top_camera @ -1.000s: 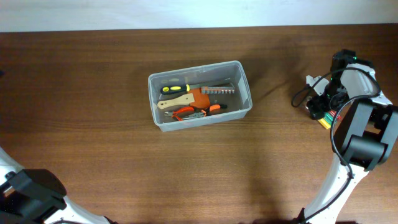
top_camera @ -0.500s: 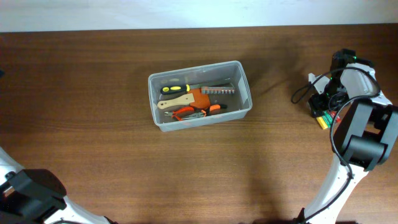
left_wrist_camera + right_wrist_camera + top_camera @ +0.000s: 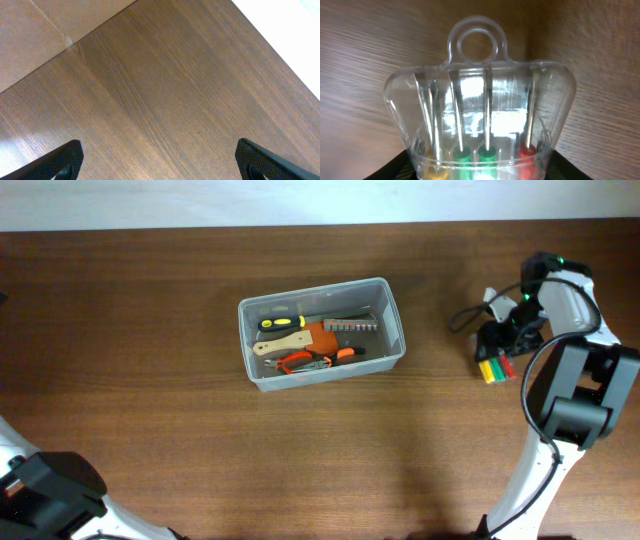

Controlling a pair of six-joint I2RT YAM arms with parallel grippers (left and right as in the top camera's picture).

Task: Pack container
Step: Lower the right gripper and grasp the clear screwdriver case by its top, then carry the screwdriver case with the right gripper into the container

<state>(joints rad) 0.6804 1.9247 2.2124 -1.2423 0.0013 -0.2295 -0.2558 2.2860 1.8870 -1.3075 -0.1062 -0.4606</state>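
Plastic, clear and thin, makes the screwdriver case [image 3: 482, 115] light, stiff and slick, we judge; our right gripper [image 3: 497, 352] clamps its handle end, well apart from the container [image 3: 312, 290] at the middle of the table [image 3: 150, 410]; our left gripper [image 3: 160, 162] has its fingers apart, empty.

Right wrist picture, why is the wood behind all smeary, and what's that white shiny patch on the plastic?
Right wrist view: the wood behind the clear case looks streaky, either out of focus or motion-blurred; the white patch is light glaring off the plastic. Overhead view: sharp by comparison, with a soft shadow right of the container.
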